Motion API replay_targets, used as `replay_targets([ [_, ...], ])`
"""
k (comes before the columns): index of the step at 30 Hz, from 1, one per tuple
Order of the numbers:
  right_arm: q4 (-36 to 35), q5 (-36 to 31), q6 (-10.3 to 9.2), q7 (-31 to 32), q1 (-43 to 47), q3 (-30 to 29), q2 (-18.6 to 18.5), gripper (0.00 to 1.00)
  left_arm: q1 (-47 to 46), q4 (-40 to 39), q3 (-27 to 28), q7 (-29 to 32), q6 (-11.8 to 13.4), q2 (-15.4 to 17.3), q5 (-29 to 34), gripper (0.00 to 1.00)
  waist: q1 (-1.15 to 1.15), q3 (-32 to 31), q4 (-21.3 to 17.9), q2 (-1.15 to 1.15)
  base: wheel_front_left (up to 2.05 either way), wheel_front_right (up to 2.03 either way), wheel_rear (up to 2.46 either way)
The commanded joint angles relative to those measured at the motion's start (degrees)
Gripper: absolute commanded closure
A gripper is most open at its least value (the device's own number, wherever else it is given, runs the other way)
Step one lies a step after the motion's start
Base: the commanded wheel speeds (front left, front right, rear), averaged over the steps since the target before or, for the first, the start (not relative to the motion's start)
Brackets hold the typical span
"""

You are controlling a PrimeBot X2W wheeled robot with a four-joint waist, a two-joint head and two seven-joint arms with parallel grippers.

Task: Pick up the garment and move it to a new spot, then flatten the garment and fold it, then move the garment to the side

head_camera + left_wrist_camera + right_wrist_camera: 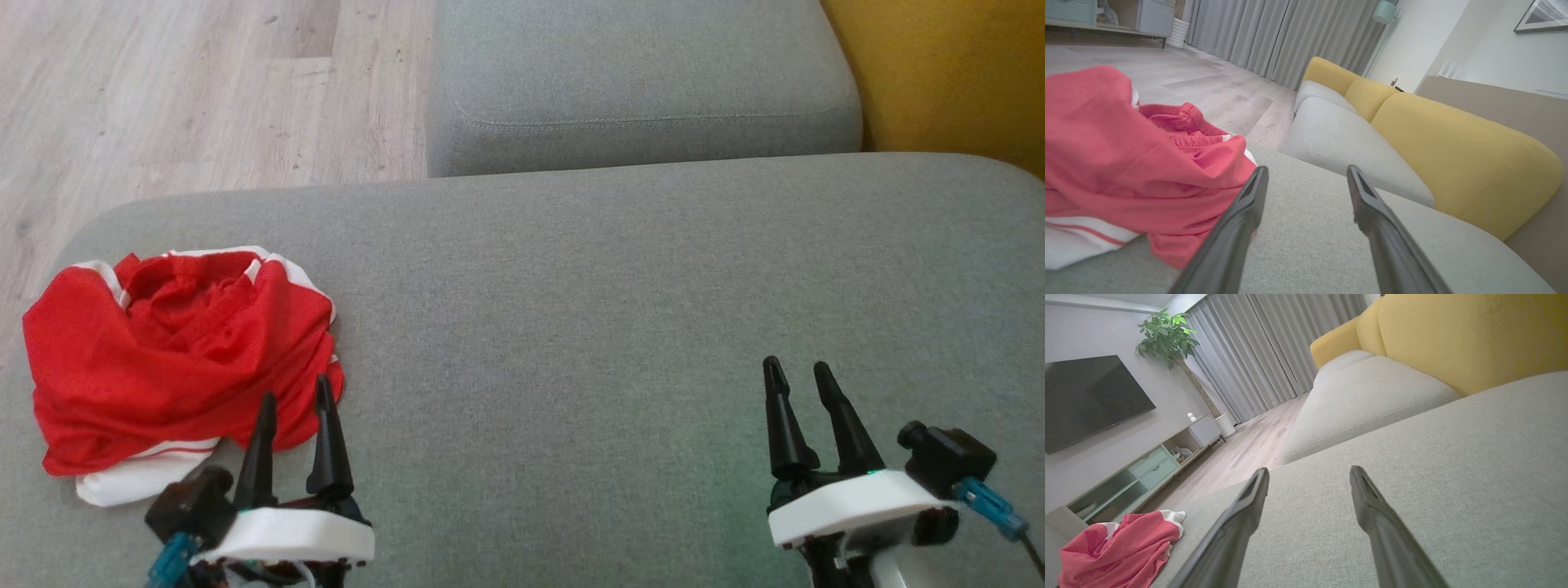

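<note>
Our left gripper (295,387) and right gripper (795,363) stood wide and empty, the crumpled garment (163,343) just left of the former; with pickup pending, we judged a leftward reach came next.

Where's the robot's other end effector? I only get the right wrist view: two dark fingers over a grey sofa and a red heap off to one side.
Observer: The left end effector is right at the near edge of that heap, a red garment, jaws open.
Operator: Is it touching the cloth?
Observer: In the left wrist view one finger lies along the red fabric; contact I cannot tell, and no cloth sits between its fingers.
Operator: Anything under the red?
Observer: A white band with a red stripe pokes out on the robot's side.
</note>
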Motion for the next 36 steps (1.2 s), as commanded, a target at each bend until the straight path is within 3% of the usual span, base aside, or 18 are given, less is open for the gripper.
replay_targets([
  [1,-2.44,-1.77,-0.03,-0.84,-2.97,1.28,-0.52,0.0,-1.94,-2.2,0.68,-0.7,0.45,0.51,1.75,0.0,0.0,-0.03,0.01,0.0,0.0,0.0,0.0],
  [29,-2.74,-21.08,-0.04,-5.41,-2.9,2.49,-0.66,0.0,-2.28,-1.77,-2.39,-5.3,4.5,0.64,21.98,0.0,0.0,-0.53,0.67,0.0,0.0,0.0,0.0],
  [36,-1.62,-24.26,-0.04,-6.41,-2.9,1.44,-0.69,0.0,-2.34,-0.24,-2.46,-6.31,5.91,0.67,24.58,0.0,0.0,-0.47,0.95,0.0,0.0,0.0,0.0],
])
